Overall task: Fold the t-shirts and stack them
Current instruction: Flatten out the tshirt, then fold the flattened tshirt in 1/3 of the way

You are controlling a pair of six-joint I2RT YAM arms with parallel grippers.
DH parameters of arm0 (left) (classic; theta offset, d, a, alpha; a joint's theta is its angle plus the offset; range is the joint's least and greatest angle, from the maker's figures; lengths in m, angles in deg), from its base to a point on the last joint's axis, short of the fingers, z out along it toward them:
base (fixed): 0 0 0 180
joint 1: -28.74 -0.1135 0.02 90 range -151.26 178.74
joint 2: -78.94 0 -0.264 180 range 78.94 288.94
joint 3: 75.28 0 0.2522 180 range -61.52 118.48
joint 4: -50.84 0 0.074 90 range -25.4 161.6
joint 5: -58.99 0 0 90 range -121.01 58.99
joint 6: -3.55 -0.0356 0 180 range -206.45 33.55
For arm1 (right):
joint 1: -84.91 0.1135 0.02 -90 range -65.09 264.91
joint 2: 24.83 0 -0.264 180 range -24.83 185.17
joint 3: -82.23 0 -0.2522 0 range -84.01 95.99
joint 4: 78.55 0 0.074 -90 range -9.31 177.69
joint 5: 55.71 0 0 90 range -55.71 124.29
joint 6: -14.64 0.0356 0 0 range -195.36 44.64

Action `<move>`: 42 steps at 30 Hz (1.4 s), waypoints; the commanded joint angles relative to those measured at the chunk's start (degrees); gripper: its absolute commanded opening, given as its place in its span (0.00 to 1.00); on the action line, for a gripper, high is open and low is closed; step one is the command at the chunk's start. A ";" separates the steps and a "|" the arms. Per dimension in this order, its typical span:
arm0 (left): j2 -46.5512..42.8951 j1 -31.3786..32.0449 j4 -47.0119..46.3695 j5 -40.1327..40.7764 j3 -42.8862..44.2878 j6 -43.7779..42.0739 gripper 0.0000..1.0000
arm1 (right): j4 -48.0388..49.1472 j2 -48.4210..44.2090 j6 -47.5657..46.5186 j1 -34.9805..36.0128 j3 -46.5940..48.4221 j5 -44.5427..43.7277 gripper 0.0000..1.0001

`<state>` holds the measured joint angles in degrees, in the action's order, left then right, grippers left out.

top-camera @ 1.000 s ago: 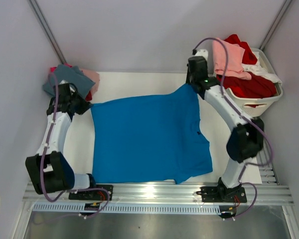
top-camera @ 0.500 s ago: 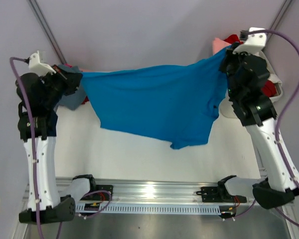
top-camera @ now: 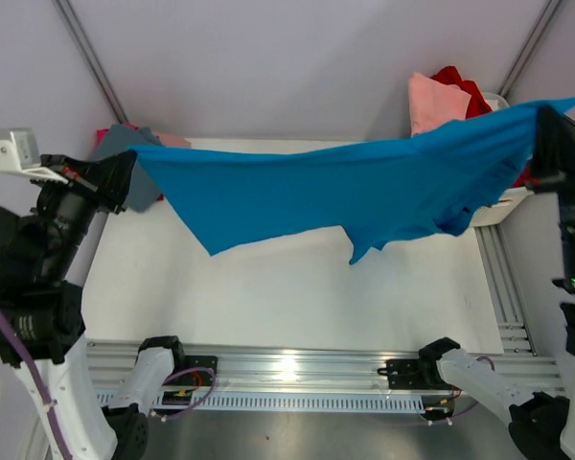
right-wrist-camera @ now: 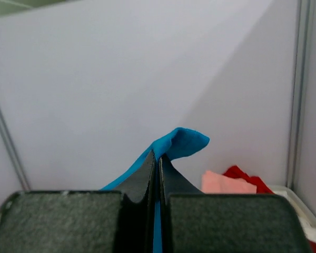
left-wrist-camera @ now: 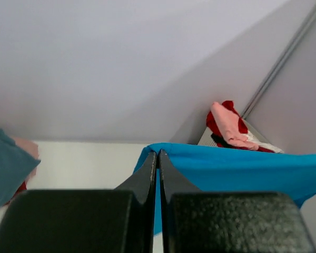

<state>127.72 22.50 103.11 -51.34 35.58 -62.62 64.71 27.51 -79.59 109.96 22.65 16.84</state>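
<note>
Currently holding the blue tee [top-camera: 364,192] in the air, well above the table [top-camera: 287,297], stretched as a band across the middle of the frame. Pinching one end with the left gripper [top-camera: 126,165] at centre left, the other with the right gripper [top-camera: 544,129] at the far right edge. Clamped tight at both ends, with only a thin edge of blue cloth between the jaws in either wrist view.

Risks, as judged from this pose:

Nearest, over the table: sagging along the lower edge, with a point of cloth dangling right of centre. Likely to touch down first when lowered, then tuck under or bunch, leaving a creased, skewed spread that folds badly. Also carried higher on the right than on the left, so prone to landing crooked unless levelled.

At the grips: so little cloth caught that pulling the ends further apart, or a quick swing, could tear one end free and drop it in a heap.

Farther back: hanging just beside the teal tee [top-camera: 118,139] of the stack at upper left, and crossing in front of the basket [top-camera: 499,99] with its pink tee [top-camera: 434,103] and red tee [top-camera: 457,80] at upper right. Cannot tell whether touching either. Could drag the stack askew or snag the basket rim on a careless sweep.
</note>
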 commanded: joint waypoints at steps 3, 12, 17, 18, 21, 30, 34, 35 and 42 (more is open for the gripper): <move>-1.84 0.35 -0.62 -6.20 7.40 -2.56 0.01 | 4.51 -6.01 -1.13 0.08 2.16 8.57 0.00; 9.12 0.26 6.86 16.02 1.48 2.44 0.01 | 13.19 3.27 -10.78 2.01 -13.26 -8.02 0.00; 18.62 0.09 -2.45 22.00 -12.53 5.25 0.00 | 17.09 15.93 -6.16 -0.70 -22.44 -5.33 0.00; 23.08 0.17 -3.77 22.27 -15.77 5.26 0.01 | 17.44 18.65 -3.97 -3.67 -22.97 -4.01 0.00; 31.09 0.18 -6.33 25.60 -17.47 5.61 0.00 | 16.31 31.48 3.34 -7.73 -21.49 -0.57 0.00; 51.50 0.00 -4.32 29.29 -9.92 2.71 0.00 | 22.28 55.76 0.98 -7.57 -14.81 -5.13 0.00; 52.65 -0.09 -4.84 29.48 -8.42 2.36 0.01 | 24.90 57.70 0.28 -6.52 -13.49 -5.66 0.00; 52.74 0.00 -4.84 29.48 -8.07 2.27 0.01 | 25.00 57.70 -0.33 -6.17 -13.57 -5.66 0.00; 50.82 0.00 -6.41 28.07 -11.39 2.62 0.01 | 27.11 54.81 -2.10 -3.97 -18.93 -7.07 0.00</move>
<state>180.85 22.63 98.91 -23.87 25.41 -59.08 87.77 85.78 -80.64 105.31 5.47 11.85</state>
